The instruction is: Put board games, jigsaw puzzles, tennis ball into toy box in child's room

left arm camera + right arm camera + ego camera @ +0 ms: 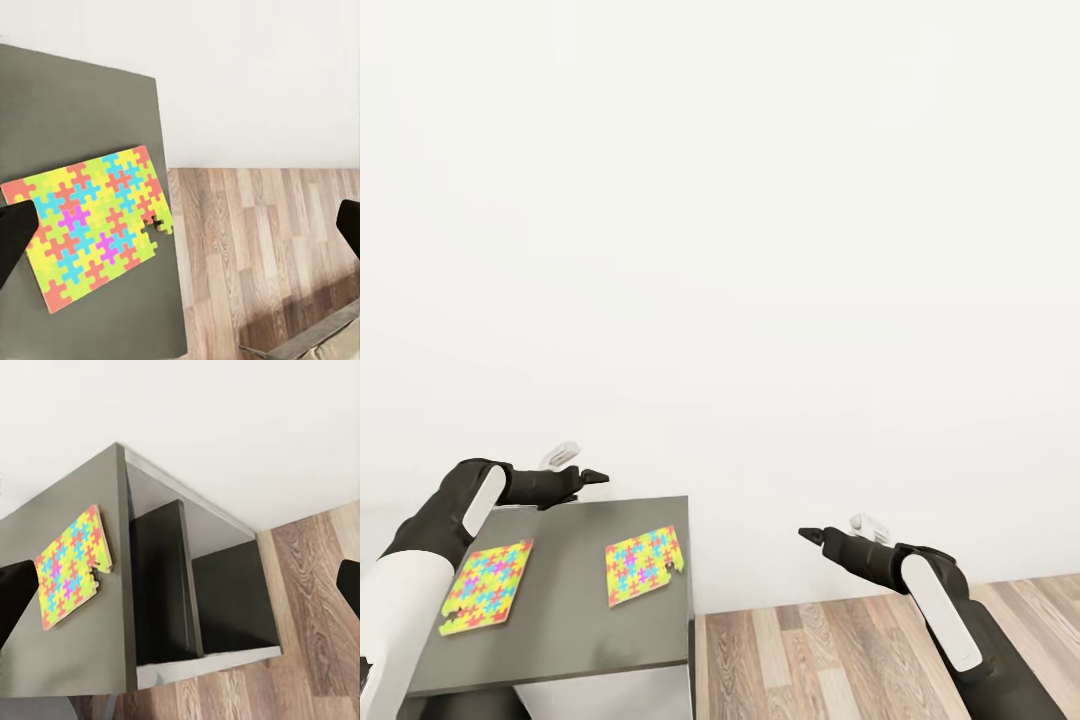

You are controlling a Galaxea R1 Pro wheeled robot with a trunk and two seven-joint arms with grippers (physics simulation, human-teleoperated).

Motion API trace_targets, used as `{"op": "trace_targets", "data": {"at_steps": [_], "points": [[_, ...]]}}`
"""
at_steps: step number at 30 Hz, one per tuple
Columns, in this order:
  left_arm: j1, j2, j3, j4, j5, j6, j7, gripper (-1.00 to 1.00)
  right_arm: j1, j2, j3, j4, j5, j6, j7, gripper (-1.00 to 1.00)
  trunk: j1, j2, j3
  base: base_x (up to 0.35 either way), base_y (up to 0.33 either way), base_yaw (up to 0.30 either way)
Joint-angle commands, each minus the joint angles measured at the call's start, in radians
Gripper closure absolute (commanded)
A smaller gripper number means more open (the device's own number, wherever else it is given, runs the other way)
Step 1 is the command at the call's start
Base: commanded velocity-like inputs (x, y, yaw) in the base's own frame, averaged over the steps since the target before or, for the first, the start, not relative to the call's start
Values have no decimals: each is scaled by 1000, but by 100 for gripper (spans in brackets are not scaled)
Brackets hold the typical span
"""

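Two jigsaw puzzles lie flat on the dark-grey low section of the table [570,600], one on the left [485,588] and one on the right [643,565] near the table's right edge. The right one has a piece-shaped notch and also appears in the left wrist view as the puzzle [94,225] and in the right wrist view as the puzzle [71,562]. My left gripper [596,477] hovers open above the table's back edge, its fingers [15,240] spread wide. Over the floor to the right, my right gripper [810,535] is open and empty. The toy box, board games, tennis ball and bed are out of view.
A plain white wall [760,250] rises right behind the table. Wood-plank floor [840,650] runs to the right of the table. The table's side has open dark shelf compartments [195,592]. A grey edge [307,345] shows low over the floor.
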Motion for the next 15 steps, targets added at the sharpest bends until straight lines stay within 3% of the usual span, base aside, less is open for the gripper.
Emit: {"op": "trace_targets", "data": {"at_steps": [1, 7, 13, 15], "points": [[-1, 0, 3, 0, -6, 5, -6, -100, -1, -1, 2, -1, -5, 3, -5, -100, 1, -2, -2, 201, 37, 0], [-1, -1, 1, 0, -23, 6, -6, -100, -1, 0, 2, -2, -5, 4, -4, -100, 1, -2, -2, 77, 12, 0], [-1, -9, -54, 7, -133, 10, 13, -100, -1, 0, 1, -2, -5, 4, -7, -100, 1, -2, -2, 8, 1, 0], [-1, -15, -63, 9, -153, 11, 26, -100, -1, 0, 1, -2, -5, 4, -8, -100, 1, -2, -2, 2, 0, 0]]}}
